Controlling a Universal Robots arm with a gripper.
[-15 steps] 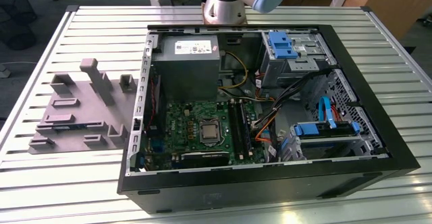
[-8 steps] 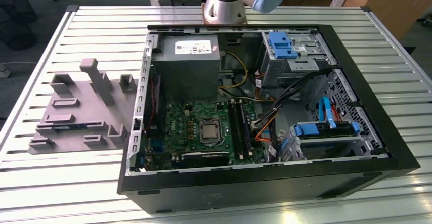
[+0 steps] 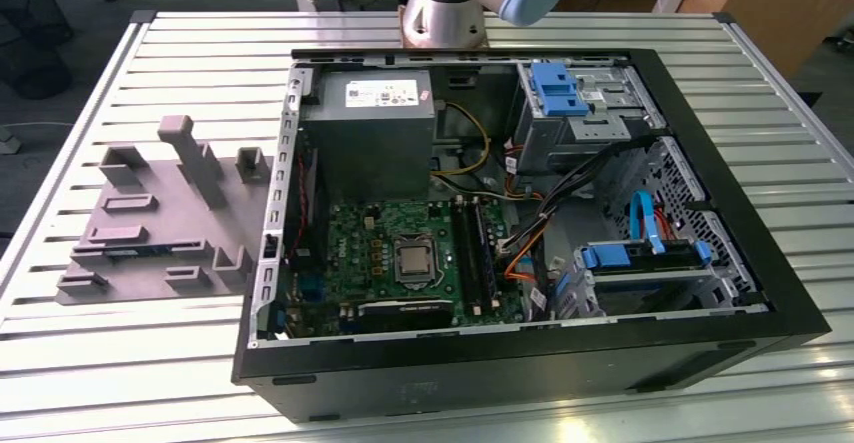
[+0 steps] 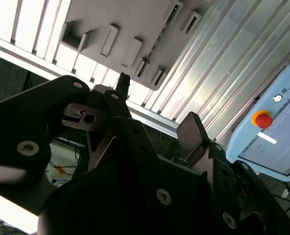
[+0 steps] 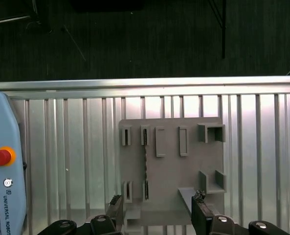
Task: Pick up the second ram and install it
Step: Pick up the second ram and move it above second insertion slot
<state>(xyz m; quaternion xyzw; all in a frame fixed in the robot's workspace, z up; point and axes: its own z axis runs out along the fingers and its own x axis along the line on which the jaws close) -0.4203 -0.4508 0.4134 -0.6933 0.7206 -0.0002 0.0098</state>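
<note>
Ram (image 5: pixel 145 164): on edge in the grey holder (image 5: pixel 171 176), bridging one pair of slotted blocks (image 5: pixel 126 136), thin and dark against the plate. In the exterior view, same ram (image 3: pixel 138 251) at the left of the frame, low on the holder (image 3: pixel 167 213). Long axis there running toward the exterior view's left and right, well apart from the open case (image 3: pixel 534 363).

Gripper (image 5: pixel 158 210) well above the holder, fingers (image 5: pixel 199 210) apart, clamped on nothing. In the first wrist view, ram out ahead of the tips, within the span between them but closer to one finger than the other. Long axis square to the line joining the two fingers, so probably already turned to close on the flat faces. In the second wrist view, gripper (image 4: pixel 156 98) likewise spread, holder (image 4: pixel 115 19) far beyond it.

Around the ram: more slotted blocks just beside it, then taller open-sided blocks (image 5: pixel 211 133) toward the holder's other edge, nearer the farther finger. These and a tall post near the farther finger are likely the only things to foul a straight way down.

Pendant (image 5: pixel 5 161) on the slatted table (image 5: pixel 76 147), off to one side, clear of the holder. Inside the case, long black slots (image 3: pixel 470 248), with cables (image 3: pixel 527 238) close by on the exterior view's right.
</note>
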